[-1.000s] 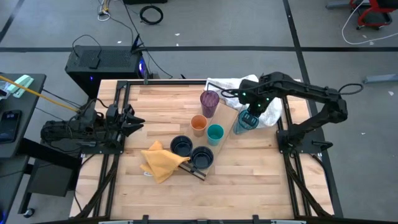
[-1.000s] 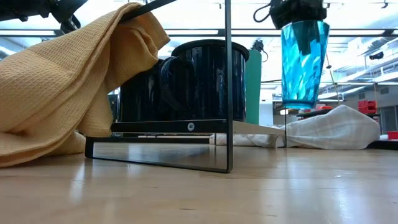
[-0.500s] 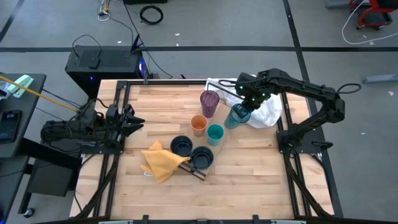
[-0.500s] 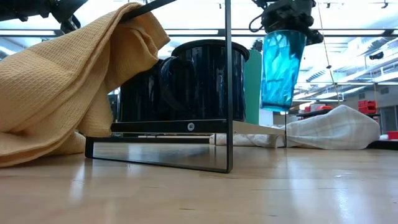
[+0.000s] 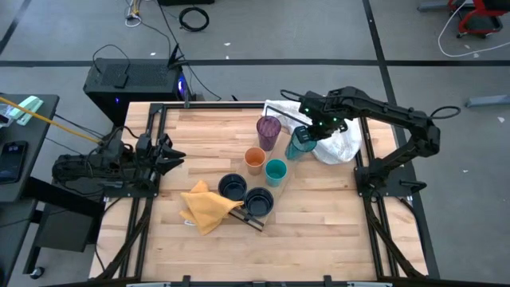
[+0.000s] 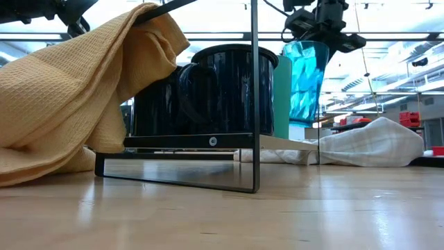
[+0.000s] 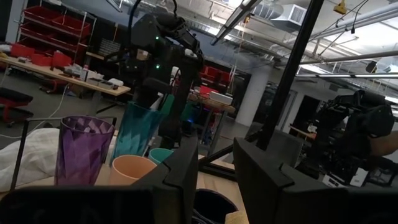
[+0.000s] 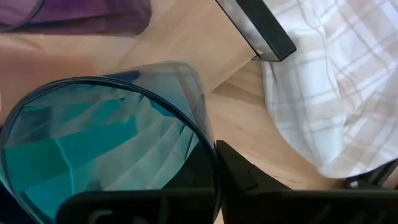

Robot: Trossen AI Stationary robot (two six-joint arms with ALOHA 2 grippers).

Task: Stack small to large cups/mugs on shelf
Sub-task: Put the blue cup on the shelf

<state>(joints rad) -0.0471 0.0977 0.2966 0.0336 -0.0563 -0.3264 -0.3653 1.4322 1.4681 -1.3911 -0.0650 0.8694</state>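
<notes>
- Wooden table (image 5: 319, 231): the purple tumbler (image 5: 268, 132) is your landmark.
- Right gripper (image 5: 312, 131) pinches the teal-blue tumbler (image 5: 300, 143) just beside it, in the air.
- Next: lower it upright, then release.

Right arm reaching in from the 3 o'clock side toward centre-rear, elbow raised, forearm running toward 9 o'clock. Right gripper (image 5: 307, 135) pointing down, jaws clamped on the rim of the teal-blue tumbler (image 5: 300, 143), one finger (image 8: 249, 177) outside the wall, the other inside. Tumbler hanging slightly tilted, base clear of the surface below in the low view. Left arm folded low at the 9 o'clock edge, parked. Left gripper (image 5: 177, 156) aimed toward 3 o'clock, jaws partly apart, nothing between the fingers (image 7: 180, 180).
</notes>
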